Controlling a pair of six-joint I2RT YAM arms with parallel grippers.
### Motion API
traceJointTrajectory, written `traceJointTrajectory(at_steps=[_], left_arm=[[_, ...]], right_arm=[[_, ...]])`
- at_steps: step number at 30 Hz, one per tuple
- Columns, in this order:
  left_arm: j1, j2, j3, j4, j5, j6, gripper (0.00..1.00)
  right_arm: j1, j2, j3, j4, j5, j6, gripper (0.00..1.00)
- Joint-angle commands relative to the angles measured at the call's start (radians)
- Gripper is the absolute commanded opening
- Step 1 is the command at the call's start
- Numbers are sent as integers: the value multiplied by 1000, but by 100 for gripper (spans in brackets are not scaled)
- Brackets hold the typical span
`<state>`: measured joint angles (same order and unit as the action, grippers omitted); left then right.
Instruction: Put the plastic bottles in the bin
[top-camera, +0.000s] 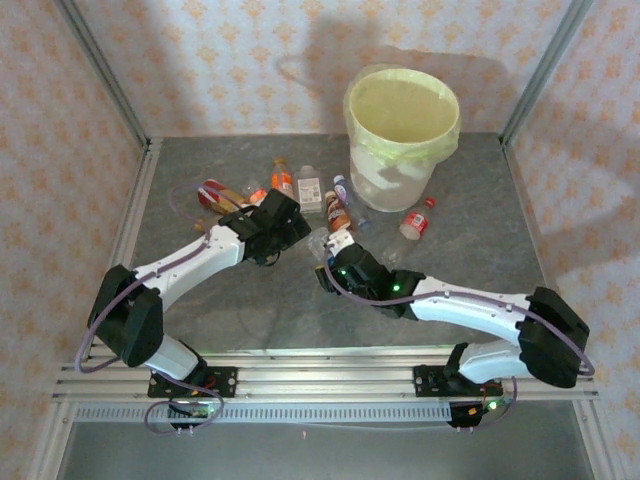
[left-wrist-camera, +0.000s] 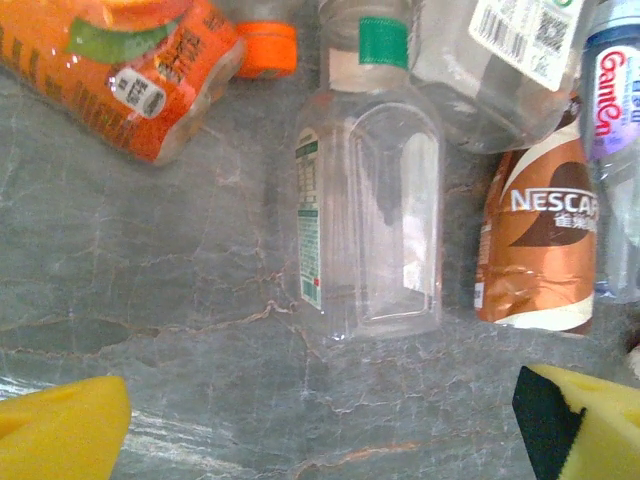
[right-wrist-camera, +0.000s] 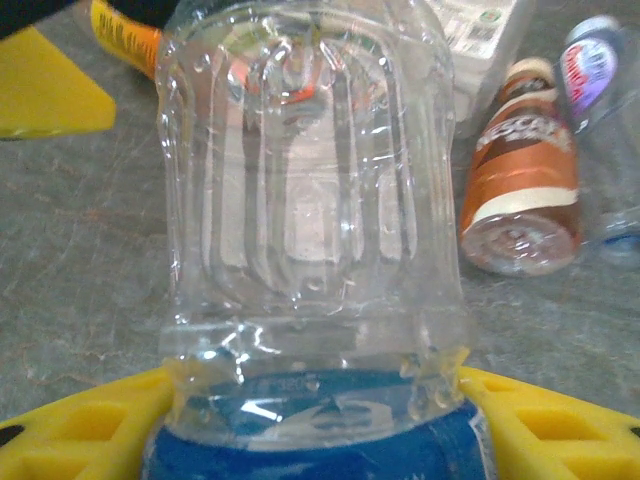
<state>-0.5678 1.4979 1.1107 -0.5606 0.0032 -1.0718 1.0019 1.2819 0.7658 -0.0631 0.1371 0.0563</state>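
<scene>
— When the right gripper (right-wrist-camera: 315, 420) is looked at, what is found between its fingers?
— A clear bottle (right-wrist-camera: 310, 200) with a blue label is pinched there, its body reaching straight ahead. A brown Nescafé bottle (right-wrist-camera: 520, 170) lies ahead to the right.
— And the left gripper (left-wrist-camera: 320, 430)?
— Its fingers are spread wide, with nothing between them. A square clear bottle (left-wrist-camera: 370, 220) lies just ahead on the table (left-wrist-camera: 150, 300), and an orange bottle (left-wrist-camera: 120, 70) farther ahead to the left. The bin (top-camera: 400, 150) is seen upright beyond both grippers.

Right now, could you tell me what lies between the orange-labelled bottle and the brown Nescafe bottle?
In the left wrist view, a clear bottle with a green neck band lies between them.
</scene>
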Motion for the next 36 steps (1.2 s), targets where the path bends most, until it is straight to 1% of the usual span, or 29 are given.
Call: traceJointTrajectory(at_steps=[1, 2, 3, 4, 8, 11, 14, 18, 21, 23, 27, 31, 36], left_arm=[[4, -62, 21, -6, -84, 54, 100], [8, -65, 27, -28, -99, 55, 100], [13, -70, 31, -43, -118, 50, 100], [16, -80, 22, -40, -128, 36, 100], [20, -161, -92, 98, -116, -22, 100], [21, -184, -136, 143, -88, -42, 100], [21, -167, -134, 148, -41, -17, 100], [20, -112, -92, 149, 18, 39, 100], [22, -65, -52, 153, 52, 68, 100], [20, -41, -37, 164, 73, 76, 100], [21, -7, -37, 184, 99, 67, 100], [20, -1, -70, 208, 110, 42, 100], [20, -7, -109, 256, 127, 20, 100]], right_arm=[[-26, -74, 78, 34, 108, 14, 51], [-45, -90, 90, 34, 118, 33, 51], [-68, -93, 100, 31, 111, 46, 51], [-94, -127, 110, 30, 94, 53, 51], [-194, -172, 155, 11, 22, 15, 51], [-312, -179, 241, -32, -82, -30, 51], [-427, -149, 354, -67, -185, -84, 51], [-537, -57, 508, -102, -271, -142, 51], [-617, 21, 617, -71, -322, -49, 51], [-640, 67, 671, -34, -297, -17, 52], [-661, 167, 765, 5, -237, -21, 52], [-700, 266, 849, 43, -218, 58, 52], [-718, 394, 941, 27, -149, 98, 53]])
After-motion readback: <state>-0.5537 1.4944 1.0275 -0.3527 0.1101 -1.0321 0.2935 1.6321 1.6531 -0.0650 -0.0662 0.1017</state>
